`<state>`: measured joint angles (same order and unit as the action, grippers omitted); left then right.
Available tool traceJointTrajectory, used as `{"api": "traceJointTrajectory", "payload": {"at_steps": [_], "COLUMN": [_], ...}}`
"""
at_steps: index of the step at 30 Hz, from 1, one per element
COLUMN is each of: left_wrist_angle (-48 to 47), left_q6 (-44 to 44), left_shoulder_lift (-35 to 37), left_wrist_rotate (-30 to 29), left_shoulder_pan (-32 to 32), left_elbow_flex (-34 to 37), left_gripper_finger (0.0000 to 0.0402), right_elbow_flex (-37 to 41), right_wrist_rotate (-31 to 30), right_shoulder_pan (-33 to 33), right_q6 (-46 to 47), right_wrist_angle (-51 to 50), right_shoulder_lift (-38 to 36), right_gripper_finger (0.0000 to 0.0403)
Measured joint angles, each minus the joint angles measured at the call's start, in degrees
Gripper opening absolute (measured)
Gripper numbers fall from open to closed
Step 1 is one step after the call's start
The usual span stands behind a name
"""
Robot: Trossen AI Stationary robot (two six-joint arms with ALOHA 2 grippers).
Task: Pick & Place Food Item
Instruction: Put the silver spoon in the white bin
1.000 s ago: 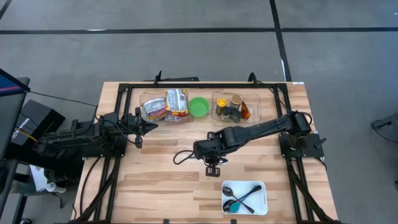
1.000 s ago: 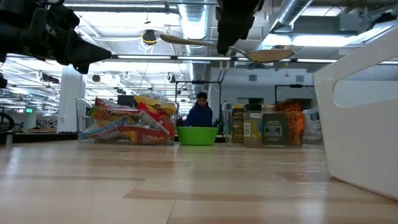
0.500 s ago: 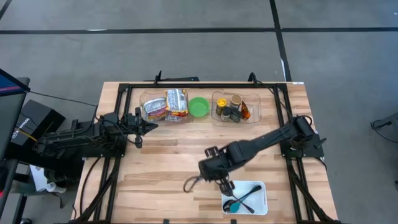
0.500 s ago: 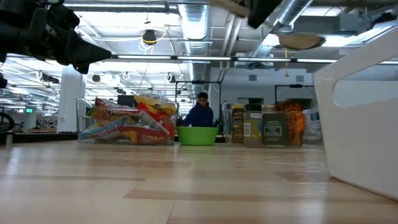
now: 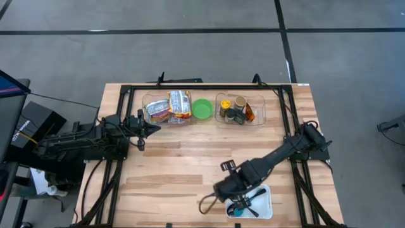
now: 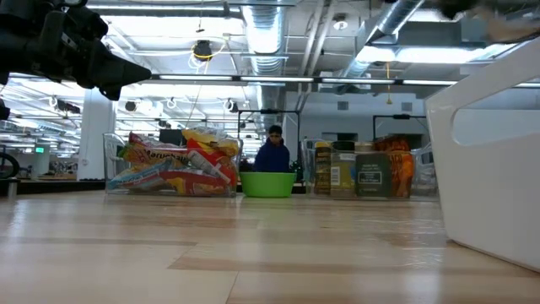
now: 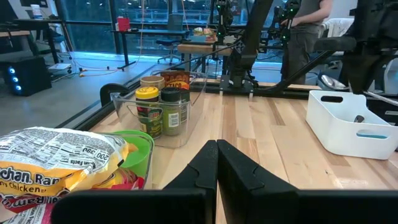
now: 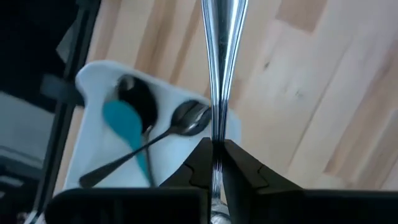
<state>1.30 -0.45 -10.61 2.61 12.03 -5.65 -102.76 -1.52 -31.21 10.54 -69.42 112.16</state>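
My right gripper [image 5: 233, 190] is shut on a thin shiny metal utensil [image 8: 219, 74] and hangs over the far-left edge of the white tray [image 5: 261, 190]. The utensil reaches past the fingers toward the table's near left [image 5: 202, 206]. The tray holds a teal spoon [image 8: 127, 127], a black spoon and a metal spoon [image 8: 186, 121]. My left gripper [image 5: 152, 126] is shut and empty beside the clear bin of snack packets [image 5: 168, 107]. A green bowl [image 5: 202, 108] stands between that bin and the bin of jars. My right gripper pinches the utensil's narrow handle [image 8: 215, 140] between its two fingers [image 8: 200, 163]. The handle runs straight on ahead of the fingers, in line with them. The utensil is lifted clear, above the tray and the wood. Its far end lies outside the wrist view.
A clear bin of spice jars [image 5: 239, 109] stands at the far right of the row. A black frame [image 5: 190, 87] runs round the table's far part. Bare wood [image 5: 171, 171] lies in the middle and near left. The white tray [image 6: 489, 152] looms close in the low view.
My right gripper has gone from the table's middle toward the near edge and a little to the right, carrying the utensil with it, and now stands over the white tray. It has stayed shut on the utensil.
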Motion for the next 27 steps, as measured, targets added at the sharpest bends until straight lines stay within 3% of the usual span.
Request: {"api": "traceJointTrajectory", "payload": {"at_steps": [11, 27], "left_wrist_angle": [0.00, 0.00], "left_q6": [0.00, 0.00], "left_shoulder_lift": [0.00, 0.00], "left_wrist_rotate": [0.00, 0.00], "left_shoulder_pan": [-0.02, 0.00], "left_elbow_flex": [0.00, 0.00], "left_gripper_finger": [0.0001, 0.0001], "right_elbow_flex": [0.40, 9.84], "right_wrist_rotate": [-0.64, -1.53], "right_shoulder_pan": [-7.57, -12.82], "right_q6": [11.17, 19.46], "right_wrist_angle": [-3.00, -0.89], "right_shoulder_lift": [-0.06, -0.07], "right_gripper_finger": [0.0010, 0.0008]}}
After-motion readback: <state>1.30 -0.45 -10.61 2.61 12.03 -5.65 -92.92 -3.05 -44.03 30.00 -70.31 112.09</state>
